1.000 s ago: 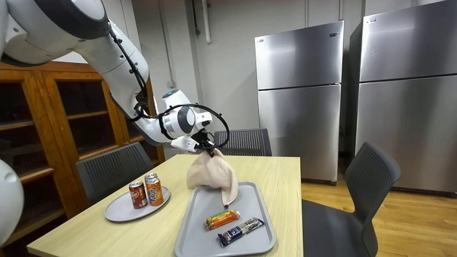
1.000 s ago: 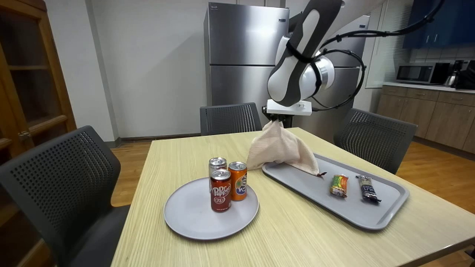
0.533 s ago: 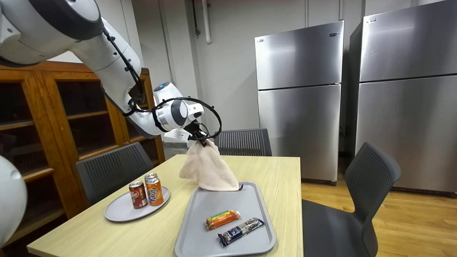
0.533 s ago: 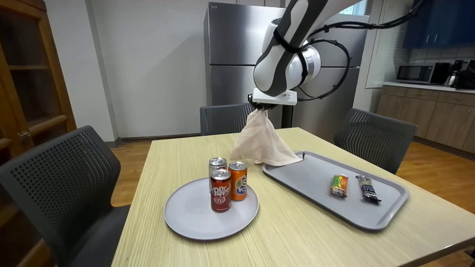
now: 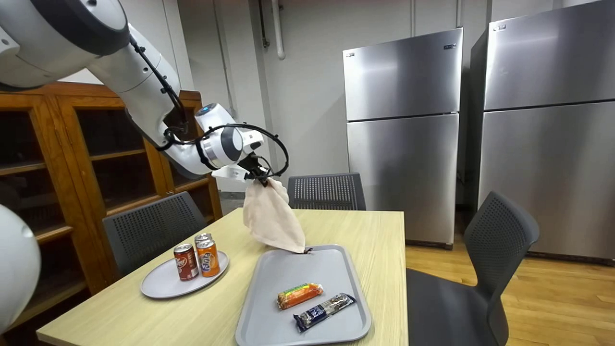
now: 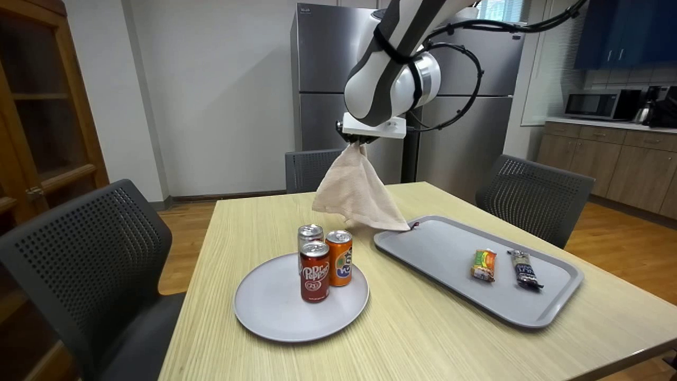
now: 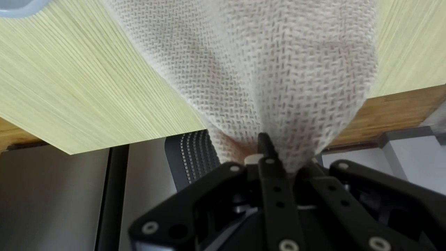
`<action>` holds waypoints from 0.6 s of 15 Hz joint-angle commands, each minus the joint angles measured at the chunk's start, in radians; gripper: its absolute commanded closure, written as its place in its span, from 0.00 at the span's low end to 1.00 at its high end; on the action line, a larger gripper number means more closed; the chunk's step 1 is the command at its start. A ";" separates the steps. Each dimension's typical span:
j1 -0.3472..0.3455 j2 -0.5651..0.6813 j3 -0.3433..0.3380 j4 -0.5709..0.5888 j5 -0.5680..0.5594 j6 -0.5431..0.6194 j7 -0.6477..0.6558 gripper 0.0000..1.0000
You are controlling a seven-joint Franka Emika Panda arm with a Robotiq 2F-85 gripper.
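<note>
Claw (image 7: 289,153), bottom of the wrist view: fingers drawn together, grasping the bunched top of a cloth (image 7: 296,76). Cloth: pale pink, coarsely woven, falling in loose folds — a tent shape over the table (image 6: 455,344), mid-frame in both exterior views. Its lowest corner carries a small dark tab (image 6: 414,226) and reaches the upper-left rim of a grey tray (image 6: 439,246) in an exterior view; contact cannot be confirmed. Tray, right of centre there, bears an orange bar (image 6: 483,265) and a dark bar (image 6: 523,269). Round plate (image 6: 280,320), lower left of centre, bears a red can (image 6: 314,275), orange can (image 6: 339,259) and silver can (image 6: 310,234) — upright, close together.
</note>
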 commanded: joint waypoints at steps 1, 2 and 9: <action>0.021 0.018 -0.014 0.060 -0.015 -0.003 0.028 0.99; 0.024 0.019 -0.012 0.069 -0.016 -0.003 0.026 0.99; 0.053 0.050 -0.020 0.119 -0.008 0.001 0.017 0.99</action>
